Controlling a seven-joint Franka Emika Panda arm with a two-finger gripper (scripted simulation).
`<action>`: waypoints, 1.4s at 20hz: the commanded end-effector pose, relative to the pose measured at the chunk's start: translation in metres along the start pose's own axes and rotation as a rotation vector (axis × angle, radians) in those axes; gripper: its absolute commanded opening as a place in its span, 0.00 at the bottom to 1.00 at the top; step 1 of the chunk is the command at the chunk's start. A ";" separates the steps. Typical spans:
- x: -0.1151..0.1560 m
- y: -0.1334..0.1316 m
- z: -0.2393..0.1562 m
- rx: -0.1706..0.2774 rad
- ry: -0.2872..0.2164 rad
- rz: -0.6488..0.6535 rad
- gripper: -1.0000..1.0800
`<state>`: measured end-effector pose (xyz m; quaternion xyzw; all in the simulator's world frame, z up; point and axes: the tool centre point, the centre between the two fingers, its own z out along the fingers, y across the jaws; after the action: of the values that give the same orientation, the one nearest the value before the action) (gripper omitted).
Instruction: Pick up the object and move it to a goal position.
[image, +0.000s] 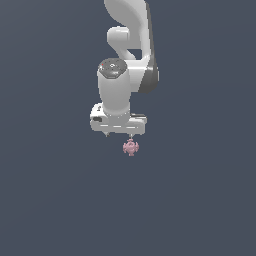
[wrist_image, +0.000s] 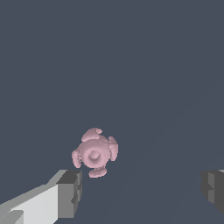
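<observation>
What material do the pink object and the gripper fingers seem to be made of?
Pink object: looks like matte plastic or rubber, with soft, even shading and no sharp highlights. Fingers: dark grey, flat and dull, perhaps rubber pads. Being a render, both stay uncertain.

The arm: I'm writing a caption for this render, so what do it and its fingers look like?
The arm is glossy white with rounded, tubular links, dark grey at the joints, and a dark round cap carrying a small red mark. Its gripper has a wide, boxy white body. The fingers are white with blocky dark grey pads. No cables show.
</observation>
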<state>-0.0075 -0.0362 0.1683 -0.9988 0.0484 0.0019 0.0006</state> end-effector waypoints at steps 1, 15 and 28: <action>0.000 -0.001 0.001 0.000 0.000 0.006 0.96; -0.006 -0.018 0.027 0.003 0.000 0.195 0.96; -0.018 -0.041 0.065 0.002 0.002 0.479 0.96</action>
<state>-0.0203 0.0043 0.1068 -0.9629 0.2697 0.0012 0.0012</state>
